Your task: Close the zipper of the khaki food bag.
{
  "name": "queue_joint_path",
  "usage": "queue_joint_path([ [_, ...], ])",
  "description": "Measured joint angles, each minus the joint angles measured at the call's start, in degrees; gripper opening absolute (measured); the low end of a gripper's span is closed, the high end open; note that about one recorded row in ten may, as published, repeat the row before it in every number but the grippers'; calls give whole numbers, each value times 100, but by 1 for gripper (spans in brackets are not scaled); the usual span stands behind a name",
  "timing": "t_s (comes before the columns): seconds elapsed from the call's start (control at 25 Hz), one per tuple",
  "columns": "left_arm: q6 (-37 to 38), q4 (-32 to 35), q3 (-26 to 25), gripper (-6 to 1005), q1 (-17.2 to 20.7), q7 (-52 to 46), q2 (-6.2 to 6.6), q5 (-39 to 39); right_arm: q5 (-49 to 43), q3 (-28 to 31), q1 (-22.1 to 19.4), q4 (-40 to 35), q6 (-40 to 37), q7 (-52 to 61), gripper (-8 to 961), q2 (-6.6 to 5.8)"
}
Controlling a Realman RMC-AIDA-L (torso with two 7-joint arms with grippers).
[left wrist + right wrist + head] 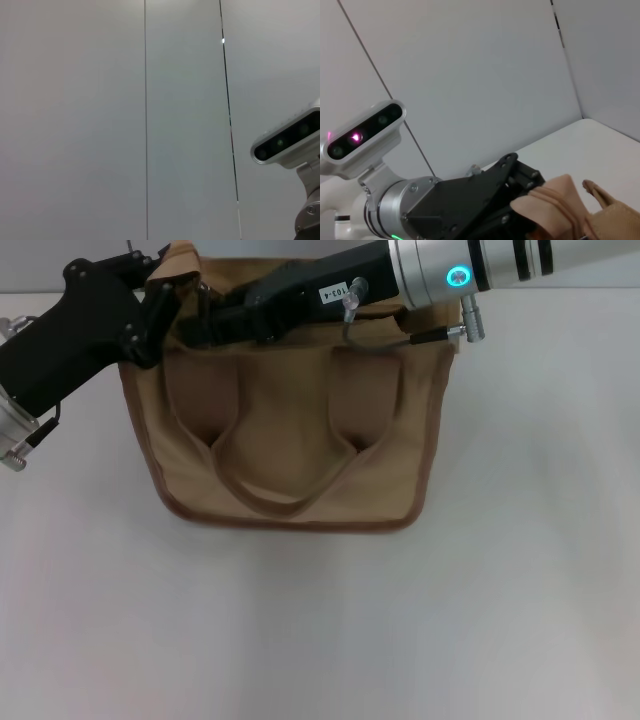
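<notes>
I see the khaki food bag upper centre on the bench. My left end effector pinches its upper-left corner fabric; my right end effector reaches across the top, grip unclear.

Tan khaki food bag, brown trim, white table.

Head looks down; wrists face wall — close.

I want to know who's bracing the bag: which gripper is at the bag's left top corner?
The left gripper: it sits at the khaki food bag's left top corner, while the right gripper reaches across the top's middle.
</notes>
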Motion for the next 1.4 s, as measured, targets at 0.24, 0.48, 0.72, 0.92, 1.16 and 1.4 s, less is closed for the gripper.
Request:
queue_joint_path([
  [0.24,64,1,1,57,56,-18,13,-39,129,-69,-10,15,165,5,338,2],
  [0.48,81,1,19,59,56,-18,10,-43,209,-82,-18,32,186,13,326,6],
  [0.72,97,0,42,62,40,-32,0,-40,222,-78,-24,117,273,63,268,8],
  [0.92,131,-7,6,64,54,-33,-4,-35,228,-75,-82,106,295,63,174,8],
  [1.16,150,-8,-10,66,93,-42,-1,-55,308,-64,-146,77,246,64,120,4],
  [1.4,162,-65,-10,68,100,-38,-6,-63,367,-87,-167,66,214,45,119,1],
])
